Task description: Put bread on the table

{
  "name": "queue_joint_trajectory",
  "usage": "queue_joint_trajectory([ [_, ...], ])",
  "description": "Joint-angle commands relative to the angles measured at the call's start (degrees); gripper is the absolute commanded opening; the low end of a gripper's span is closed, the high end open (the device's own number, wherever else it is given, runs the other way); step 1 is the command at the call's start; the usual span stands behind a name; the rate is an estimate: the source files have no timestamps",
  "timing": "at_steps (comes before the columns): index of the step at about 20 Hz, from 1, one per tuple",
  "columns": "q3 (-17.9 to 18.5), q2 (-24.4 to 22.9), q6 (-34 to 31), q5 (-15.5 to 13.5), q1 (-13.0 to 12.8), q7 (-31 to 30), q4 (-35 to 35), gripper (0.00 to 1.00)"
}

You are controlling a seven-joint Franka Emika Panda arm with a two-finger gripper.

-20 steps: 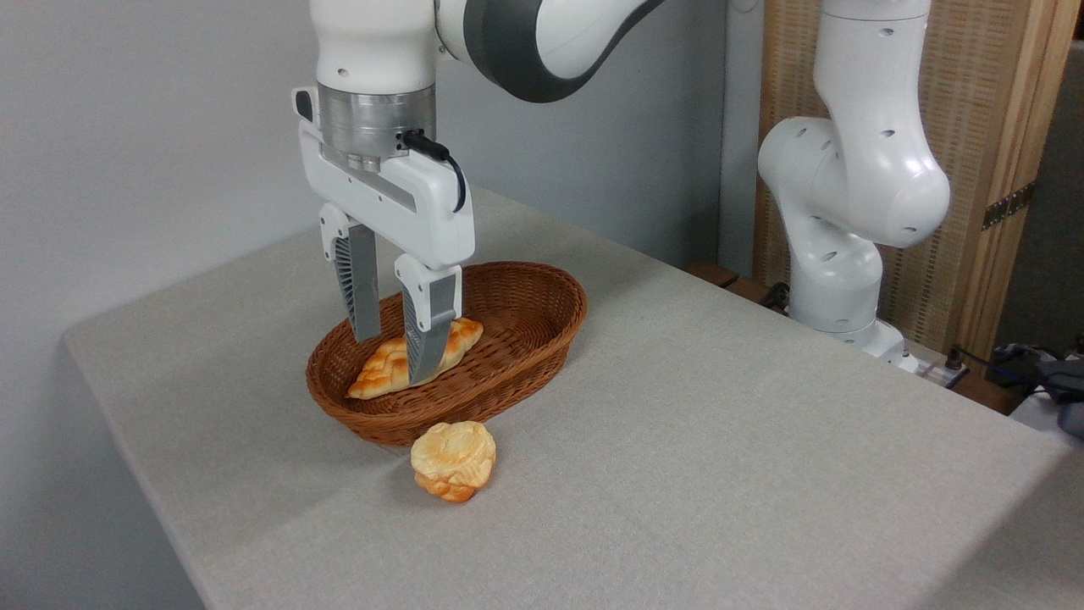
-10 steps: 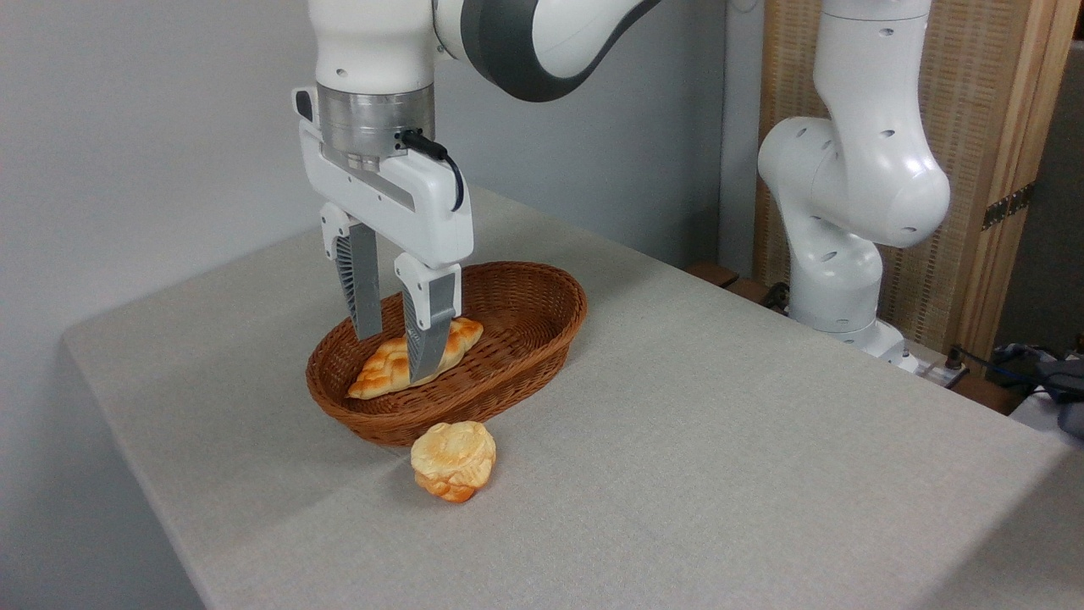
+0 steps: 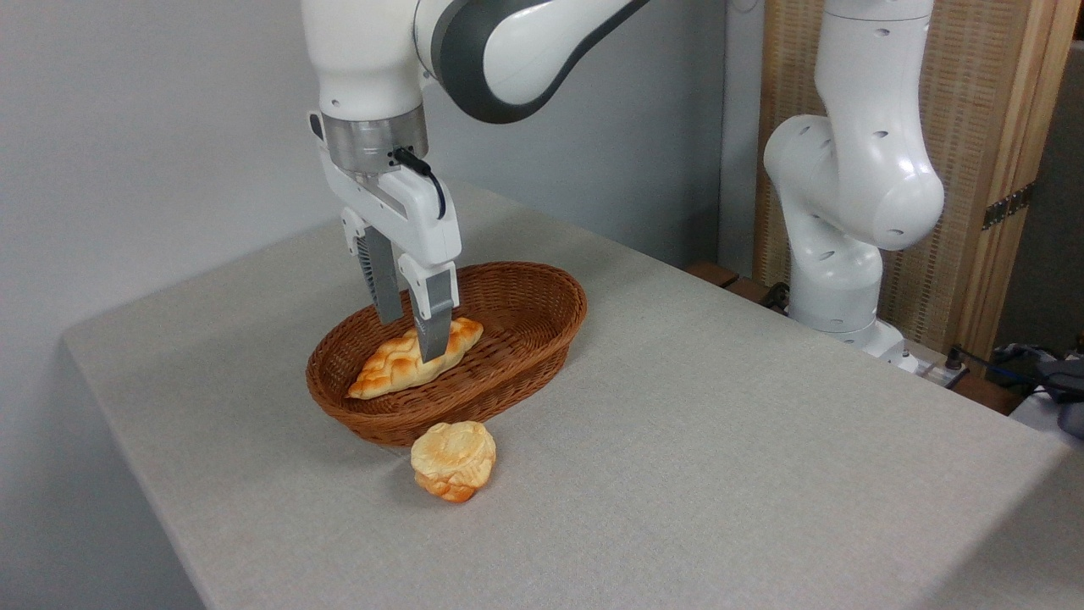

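Observation:
The braided golden bread (image 3: 385, 373) lies lengthwise inside the brown wicker basket (image 3: 546, 284) on the cloth-covered table (image 3: 720, 440). My gripper (image 3: 412, 339) hangs above the basket, open. Its front finger (image 3: 434, 326) stands in front of the loaf's right half and the rear finger just behind it. The fingertips are near the loaf's top. Whether they touch it I cannot tell.
A small round bun (image 3: 453, 460) sits on the table just in front of the basket. The arm's white base (image 3: 838, 280) rises at the table's far right edge. Bare cloth spreads to the right of and in front of the basket.
The gripper has turned about its vertical axis and shifted slightly right and back over the loaf's right half. The bread, the basket and the bun have not moved.

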Motion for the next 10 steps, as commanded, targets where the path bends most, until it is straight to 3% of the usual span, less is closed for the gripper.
queue_joint_trajectory([
  [1, 0.37, -0.81, 0.36, -1.74, -2.71, -1.22, -2.19, 1.00],
  [10, 0.37, 3.40, 1.50, -1.74, -6.58, -2.88, -3.07, 1.00],
])
